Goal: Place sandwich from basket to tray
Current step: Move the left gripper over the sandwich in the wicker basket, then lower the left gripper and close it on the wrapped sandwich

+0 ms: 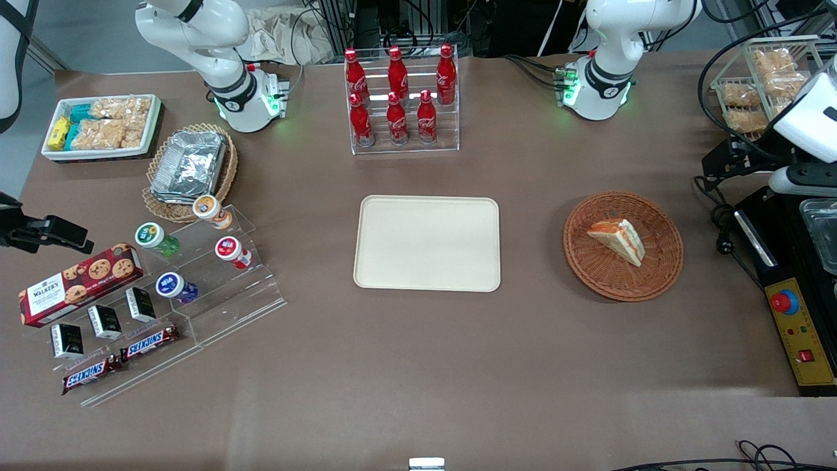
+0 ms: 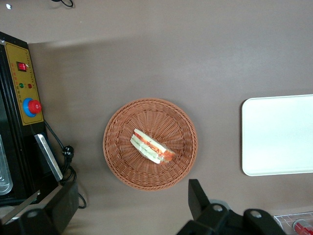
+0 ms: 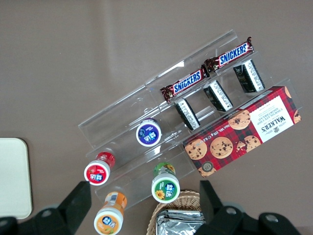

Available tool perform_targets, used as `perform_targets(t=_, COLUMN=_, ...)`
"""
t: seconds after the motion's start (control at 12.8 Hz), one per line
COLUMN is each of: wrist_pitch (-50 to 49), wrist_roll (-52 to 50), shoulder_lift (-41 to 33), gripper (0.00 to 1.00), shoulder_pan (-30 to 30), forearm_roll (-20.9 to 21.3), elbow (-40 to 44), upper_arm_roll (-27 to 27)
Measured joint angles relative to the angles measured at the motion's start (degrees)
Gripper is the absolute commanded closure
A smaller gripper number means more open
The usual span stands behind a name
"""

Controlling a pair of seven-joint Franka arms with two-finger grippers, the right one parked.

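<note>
Poised well above the table at the working arm's end, the left arm's gripper (image 2: 129,208) hangs with its two dark fingers (image 2: 198,198) spread wide and nothing between them. Its wrist camera looks straight down on the round woven basket (image 2: 120,161), which sits almost directly beneath the claw, apart from it and untouched. Inside, on the weave near the basket's middle, lies the sandwich (image 2: 152,146), a triangular wedge resting on its side with its orange-red and green layers showing along one edge. Its long axis runs on a slant to the line between the open fingers, so the wrist will likely need some turning before the jaws can close across the wedge's narrow width. The drop to reach it looks nearly vertical. The cream tray (image 1: 427,243) waits bare at the centre of the table, well apart from the basket toward the parked arm's end, so the carry would run sideways from the claw's present station.
</note>
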Motion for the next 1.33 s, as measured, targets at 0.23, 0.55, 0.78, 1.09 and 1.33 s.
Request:
perform_targets(t=0.23, wrist_pitch=-0.03, wrist_roll=-0.52, shoulder_lift=0.54, gripper=0.00, shoulder_pan=0.05, forearm_roll=0.00, elbow=0.08, upper_arm_roll=0.06)
perform_targets(t=0.55, wrist_pitch=-0.20, wrist_roll=-20.07, shoulder_lift=2.11, gripper=0.00, shoulder_pan=-0.01, forearm_roll=0.12, elbow=-1.33, upper_arm_roll=-0.03)
perform_targets(t=0.78, wrist_pitch=4.73, wrist_roll=-30.94, shoulder_lift=1.78, gripper=0.00, shoulder_pan=-0.11, forearm_roll=0.58, elbow=-8.68, upper_arm_roll=-0.15)
perform_targets(t=1.09, wrist_pitch=23.71, wrist_roll=-45.67, shoulder_lift=-0.56, gripper=0.00, shoulder_pan=-0.49, forearm_roll=2.27, elbow=-27.29, upper_arm_roll=-0.90)
perform_targets(t=1.33, wrist_pitch=35.24, wrist_roll=-53.26, shoulder_lift=-0.45, gripper=0.00, shoulder_pan=-0.71, forearm_roll=2.48, elbow=-37.51, upper_arm_roll=-1.39)
